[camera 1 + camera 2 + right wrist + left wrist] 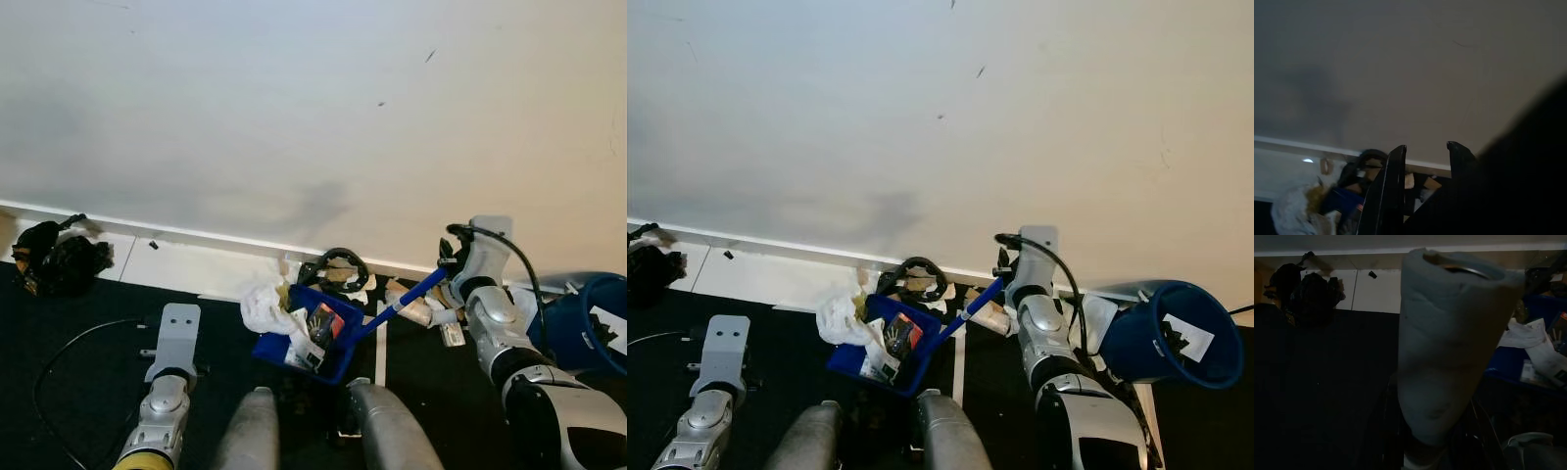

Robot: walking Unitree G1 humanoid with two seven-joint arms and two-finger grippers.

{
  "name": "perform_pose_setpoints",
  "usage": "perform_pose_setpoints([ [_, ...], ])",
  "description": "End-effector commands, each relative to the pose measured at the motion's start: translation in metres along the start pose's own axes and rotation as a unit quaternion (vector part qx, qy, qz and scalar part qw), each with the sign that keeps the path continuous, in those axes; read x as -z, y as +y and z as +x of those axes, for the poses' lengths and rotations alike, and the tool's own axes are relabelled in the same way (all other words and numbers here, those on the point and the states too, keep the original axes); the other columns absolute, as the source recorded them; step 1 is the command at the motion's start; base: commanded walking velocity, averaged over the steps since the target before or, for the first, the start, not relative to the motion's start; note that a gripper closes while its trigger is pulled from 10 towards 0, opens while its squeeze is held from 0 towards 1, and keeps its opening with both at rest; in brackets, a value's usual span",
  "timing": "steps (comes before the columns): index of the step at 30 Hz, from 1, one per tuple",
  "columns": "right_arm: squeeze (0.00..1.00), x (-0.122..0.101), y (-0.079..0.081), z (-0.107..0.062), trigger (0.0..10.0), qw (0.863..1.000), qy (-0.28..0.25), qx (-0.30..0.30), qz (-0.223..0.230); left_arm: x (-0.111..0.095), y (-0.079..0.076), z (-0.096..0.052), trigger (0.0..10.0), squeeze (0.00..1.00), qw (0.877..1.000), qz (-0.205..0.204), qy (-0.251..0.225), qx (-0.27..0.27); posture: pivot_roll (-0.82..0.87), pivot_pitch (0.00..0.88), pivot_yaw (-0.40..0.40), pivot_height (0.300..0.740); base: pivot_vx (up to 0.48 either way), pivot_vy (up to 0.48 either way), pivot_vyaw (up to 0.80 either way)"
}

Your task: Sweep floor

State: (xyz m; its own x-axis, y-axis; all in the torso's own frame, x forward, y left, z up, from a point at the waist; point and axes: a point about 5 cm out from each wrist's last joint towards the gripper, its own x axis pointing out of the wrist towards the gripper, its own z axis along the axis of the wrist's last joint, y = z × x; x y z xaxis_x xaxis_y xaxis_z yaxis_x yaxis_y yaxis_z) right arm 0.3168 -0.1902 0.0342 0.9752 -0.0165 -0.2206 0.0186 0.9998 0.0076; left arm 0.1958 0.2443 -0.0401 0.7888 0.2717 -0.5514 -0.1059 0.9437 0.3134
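Observation:
A blue dustpan (312,338) lies on the dark floor by the white baseboard (196,238). It holds crumpled white paper (265,308), a small packet and other scraps. More litter and a black ring (339,266) lie just behind it. Its blue handle (402,302) rises to my right gripper (444,278), which is open at the handle's end. In the right wrist view the two black fingers (1393,191) point at the wall above the dustpan (1342,200). My left arm (165,392) hangs low on the left, away from the dustpan.
A blue bin (1174,335) stands upright at the right beside my right arm. A black bag (57,258) sits at the far left by the wall, and a black cable (59,362) loops over the floor. Two grey cylinders (257,431) stand at the bottom centre.

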Motion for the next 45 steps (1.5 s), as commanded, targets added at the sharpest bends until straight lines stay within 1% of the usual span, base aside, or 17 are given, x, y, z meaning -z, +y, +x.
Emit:
perform_pose_setpoints([
  [1,0.0,0.013,-0.012,-0.008,0.0,1.0,0.022,0.02,-0.006,0.019,-0.012,-0.007,10.0,0.0,0.999,-0.015,0.038,0.016,0.2,0.147,-0.154,0.74,0.0,0.0,0.0],
  [8,0.0,0.011,-0.015,-0.008,0.0,1.0,0.016,0.023,-0.006,0.01,-0.009,-0.001,10.0,0.0,1.0,-0.017,0.025,0.006,0.19,0.13,-0.147,0.74,0.0,0.0,0.0],
  [13,0.0,0.003,-0.014,-0.005,0.0,1.0,-0.005,0.002,-0.021,-0.016,-0.007,0.009,10.0,0.0,0.999,-0.021,-0.019,-0.015,0.18,0.098,-0.141,0.74,0.0,0.0,0.0],
  [17,0.0,0.001,-0.015,-0.004,0.0,1.0,-0.004,-0.006,-0.02,-0.027,-0.007,0.011,10.0,0.0,0.999,-0.021,-0.04,-0.019,0.18,0.092,-0.143,0.74,0.0,0.0,0.0],
  [18,0.0,0.001,-0.015,-0.004,3.5,1.0,0.001,-0.017,-0.026,-0.034,-0.008,0.013,10.0,0.0,0.998,-0.016,-0.054,-0.014,0.18,0.084,-0.143,0.74,0.0,0.0,0.0],
  [20,0.0,0.001,-0.015,-0.004,3.5,0.999,0.005,-0.024,-0.031,-0.039,-0.009,0.013,10.0,0.0,0.998,-0.013,-0.063,-0.011,0.18,0.084,-0.143,0.74,0.0,0.0,0.0],
  [21,0.0,0.001,-0.016,-0.004,8.5,0.998,0.006,-0.035,-0.046,-0.046,-0.01,0.014,10.0,0.0,0.997,-0.011,-0.082,-0.004,0.17,0.079,-0.145,0.74,0.0,0.0,0.0],
  [23,0.0,0.001,-0.017,-0.004,8.5,0.997,0.007,-0.043,-0.057,-0.052,-0.011,0.014,10.0,0.0,0.995,-0.01,-0.095,0.001,0.17,0.079,-0.145,0.74,0.0,0.0,0.0],
  [24,0.0,0.0,-0.018,-0.005,10.0,0.997,0.007,-0.048,-0.059,-0.061,-0.011,0.014,10.0,0.0,0.993,-0.013,-0.117,0.007,0.17,0.079,-0.145,0.74,0.0,0.0,0.0],
  [27,0.0,0.004,-0.018,-0.007,10.0,0.997,0.016,-0.059,-0.057,-0.081,-0.008,0.014,10.0,0.0,0.986,-0.017,-0.163,0.009,0.16,0.081,-0.146,0.74,0.0,0.0,0.0],
  [30,0.0,0.006,-0.017,-0.007,10.0,0.996,0.019,-0.06,-0.057,-0.083,-0.007,0.014,10.0,0.0,0.985,-0.017,-0.169,0.008,0.16,0.081,-0.146,0.74,0.0,0.0,0.0],
  [31,0.0,0.014,-0.018,-0.012,10.0,0.996,0.034,-0.056,-0.066,-0.103,-0.002,0.013,10.0,0.0,0.977,-0.029,-0.213,-0.002,0.17,0.085,-0.147,0.74,0.0,0.0,0.0],
  [33,0.0,0.016,-0.019,-0.013,10.0,0.995,0.038,-0.055,-0.069,-0.109,-0.001,0.013,10.0,0.0,0.974,-0.032,-0.225,-0.005,0.17,0.085,-0.147,0.74,0.0,0.0,0.0],
  [35,0.0,0.02,-0.024,-0.016,10.0,0.997,0.042,-0.029,-0.059,-0.128,0.003,0.013,10.0,0.0,0.965,-0.043,-0.258,-0.012,0.17,0.093,-0.14,0.74,0.0,0.0,0.0],
  [37,0.0,0.021,-0.026,-0.016,10.0,0.997,0.042,-0.023,-0.056,-0.133,0.004,0.012,10.0,0.0,0.963,-0.045,-0.266,-0.013,0.17,0.093,-0.14,0.74,0.0,0.0,0.0],
  [41,0.0,0.028,-0.029,-0.021,10.0,0.997,0.048,0.006,-0.058,-0.163,0.007,0.01,10.0,0.0,0.945,-0.062,-0.32,-0.024,0.16,0.125,-0.117,0.74,0.0,0.0,0.0],
  [45,0.0,0.029,-0.028,-0.022,10.0,0.997,0.045,0.004,-0.069,-0.175,0.009,0.009,10.0,0.03,0.937,-0.078,-0.339,-0.033,0.16,0.16,-0.103,0.74,0.0,0.0,0.0],
])
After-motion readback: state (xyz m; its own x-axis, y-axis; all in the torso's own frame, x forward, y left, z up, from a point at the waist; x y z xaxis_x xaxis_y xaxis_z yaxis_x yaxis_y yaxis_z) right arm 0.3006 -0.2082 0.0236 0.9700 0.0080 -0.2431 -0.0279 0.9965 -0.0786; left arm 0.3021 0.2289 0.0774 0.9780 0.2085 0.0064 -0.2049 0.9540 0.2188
